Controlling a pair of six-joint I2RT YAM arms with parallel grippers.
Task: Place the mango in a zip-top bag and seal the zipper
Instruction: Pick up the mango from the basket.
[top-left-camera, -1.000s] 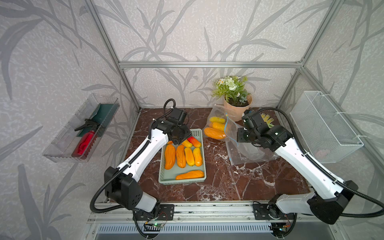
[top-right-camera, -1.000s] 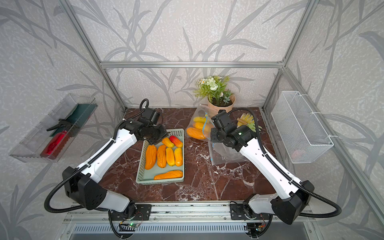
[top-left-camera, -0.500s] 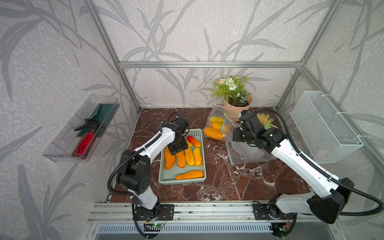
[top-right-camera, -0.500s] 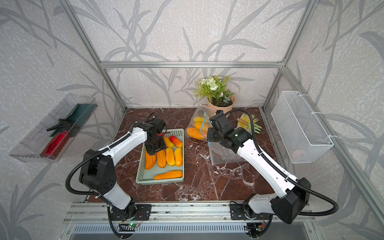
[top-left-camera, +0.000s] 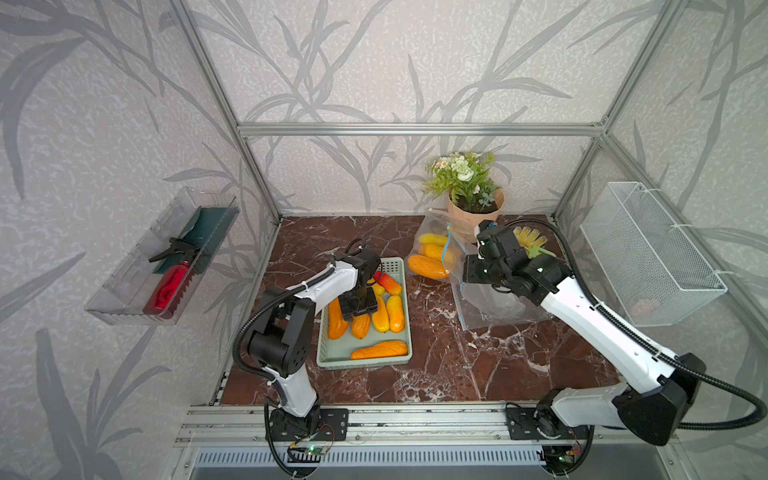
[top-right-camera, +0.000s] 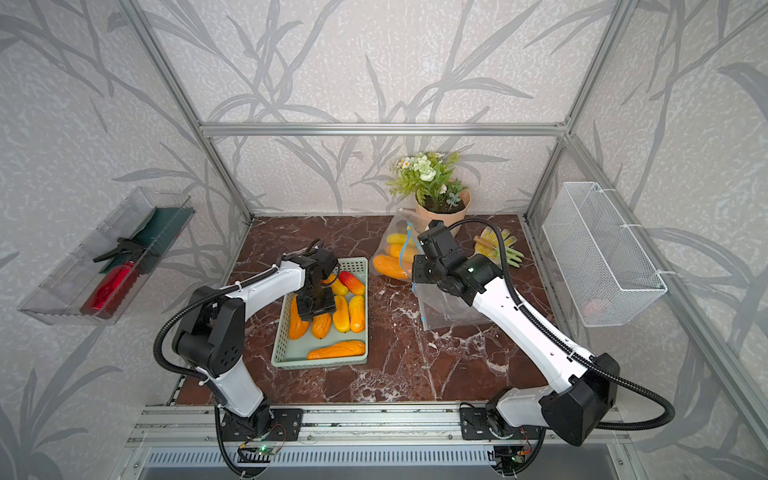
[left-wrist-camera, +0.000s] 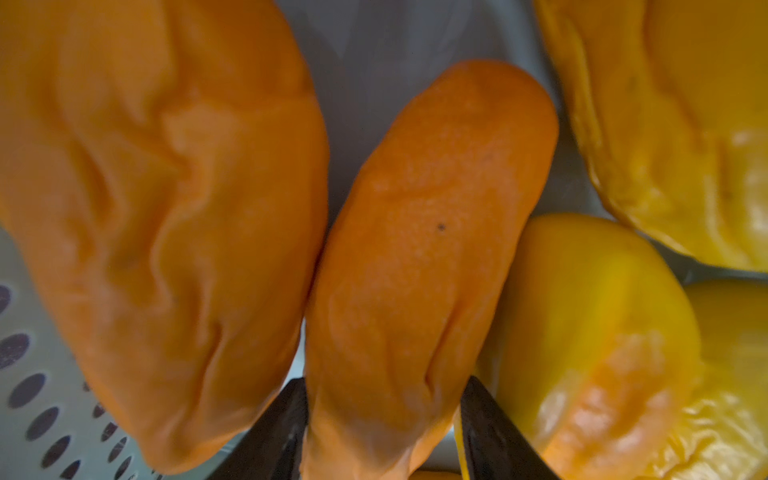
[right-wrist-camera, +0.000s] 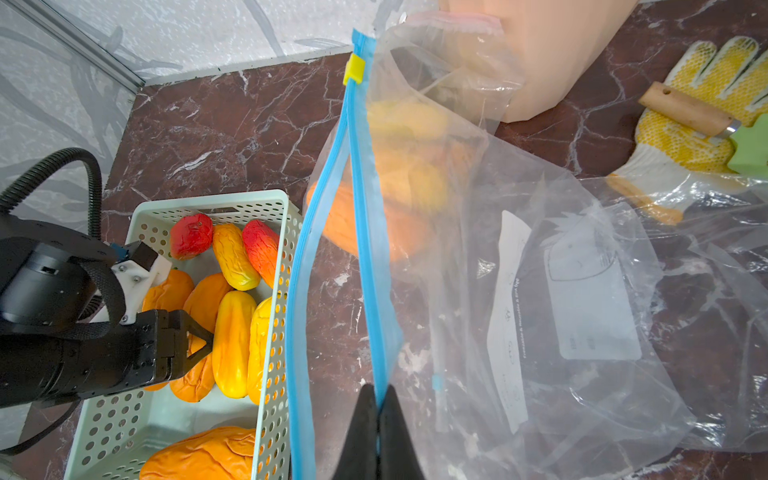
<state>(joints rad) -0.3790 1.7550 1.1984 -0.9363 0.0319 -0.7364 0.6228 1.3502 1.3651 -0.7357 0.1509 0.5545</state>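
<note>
1. Left wrist view, right in close: the left gripper (left-wrist-camera: 384, 415) is down among the fruit, jaws part-way spread. One dark finger (left-wrist-camera: 282, 428) sits on each side of an orange mango (left-wrist-camera: 415, 249). Whether they are pressing it yet, I can't tell.
2. That mango lies in the mint-green basket (top-left-camera: 365, 363), squeezed between a bigger orange one and a yellow one.
3. Big change from a second ago! Back then the left arm was stretched out, with its gripper at the basket's far corner. Now, in both top views, the arm is folded back and the left gripper (top-left-camera: 358, 311) (top-right-camera: 316, 309) sits over the row of mangoes.
4. Over to the right gripper (right-wrist-camera: 376, 415): pinched tight on the zipper (right-wrist-camera: 365, 249), holding that blue strip up off the marble tabletop (top-left-camera: 457, 365).
5. The zip-top bag (right-wrist-camera: 540, 291) gapes open, its two blue edges apart, mouth facing the basket. A yellow slider (right-wrist-camera: 354, 68) sits at the strip's far end.
6. Compared with a second ago, the right gripper has edged slightly toward the basket. The bag's body is on the tabletop as before, between the basket and the flowerpot (top-left-camera: 473, 212).
</note>
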